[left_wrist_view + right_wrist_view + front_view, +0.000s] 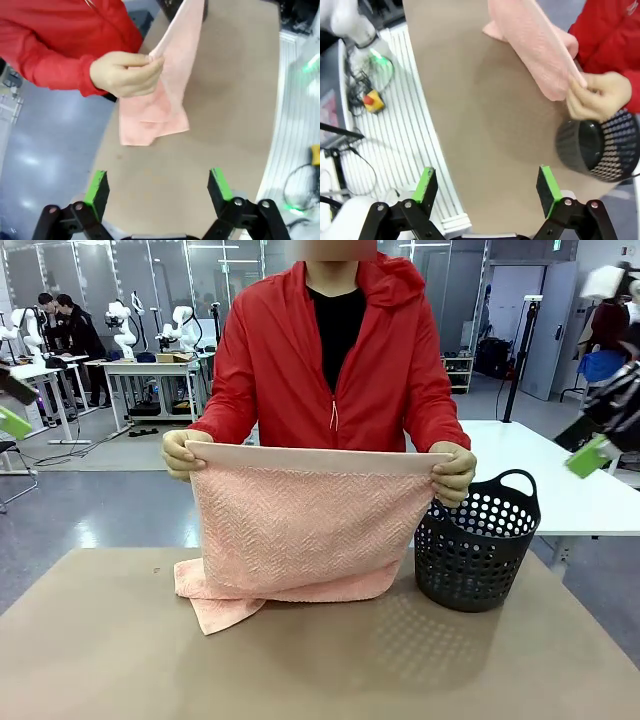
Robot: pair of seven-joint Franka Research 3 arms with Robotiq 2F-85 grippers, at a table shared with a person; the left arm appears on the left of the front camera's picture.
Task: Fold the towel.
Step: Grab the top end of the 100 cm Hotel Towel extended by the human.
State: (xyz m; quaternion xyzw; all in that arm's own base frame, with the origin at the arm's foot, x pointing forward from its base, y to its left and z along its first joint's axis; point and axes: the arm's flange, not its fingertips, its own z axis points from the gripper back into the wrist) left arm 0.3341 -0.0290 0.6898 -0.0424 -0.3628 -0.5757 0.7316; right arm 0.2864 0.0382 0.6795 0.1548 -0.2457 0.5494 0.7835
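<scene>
A person in a red jacket holds the salmon-pink towel (pixel 305 525) up by its top hem, one hand (pixel 182 454) at each corner; its lower end rests bunched on the brown table (pixel 300 660). My left gripper (pixel 157 190) is open, high above the table's left side, with the towel (pixel 165 95) and a hand (pixel 125 72) beyond it. My right gripper (pixel 487 189) is open too, above the table's right side, far from the towel (pixel 540 55). Green pads (pixel 590 455) of the right gripper show at the front view's right edge.
A dark perforated plastic basket (pixel 478 545) stands on the table to the right of the towel, also seen as the basket (pixel 600 147) under the person's hand. A white table (pixel 560 480) lies behind it. Cables and a yellow box (pixel 372 102) lie off the table edge.
</scene>
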